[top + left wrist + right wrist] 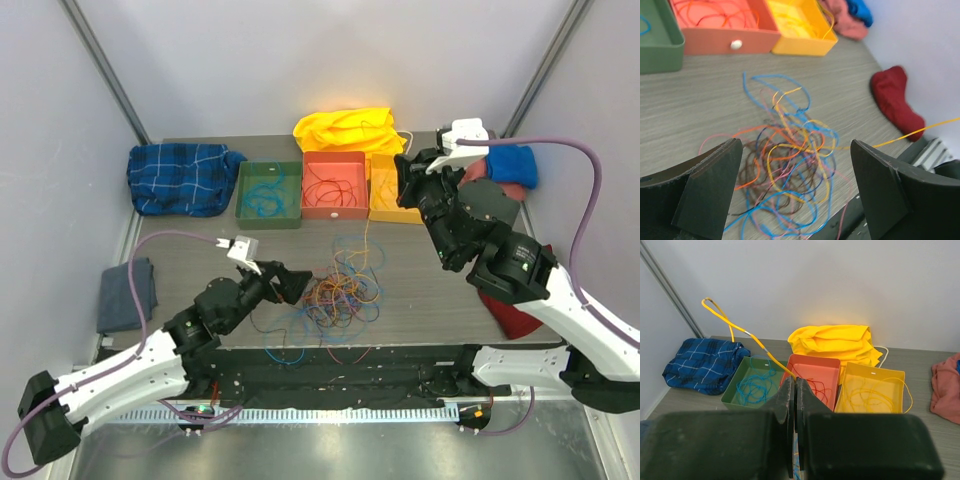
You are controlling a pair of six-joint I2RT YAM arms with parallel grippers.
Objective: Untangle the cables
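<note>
1. The left hand is on the near side of the coral tray, spread wide and holding nothing.
2. The cables lie in a tangled heap on the table, just beside that hand and nearer than the coral tray.
3. The right hand, right of the coral tray, is pinched tight on a yellow cable that loops upward.
4. A green tray with blue strands sits touching the coral tray's left side, and a yellow tray stands at its right.

Lab enclosure: white panels, metal posts
</note>
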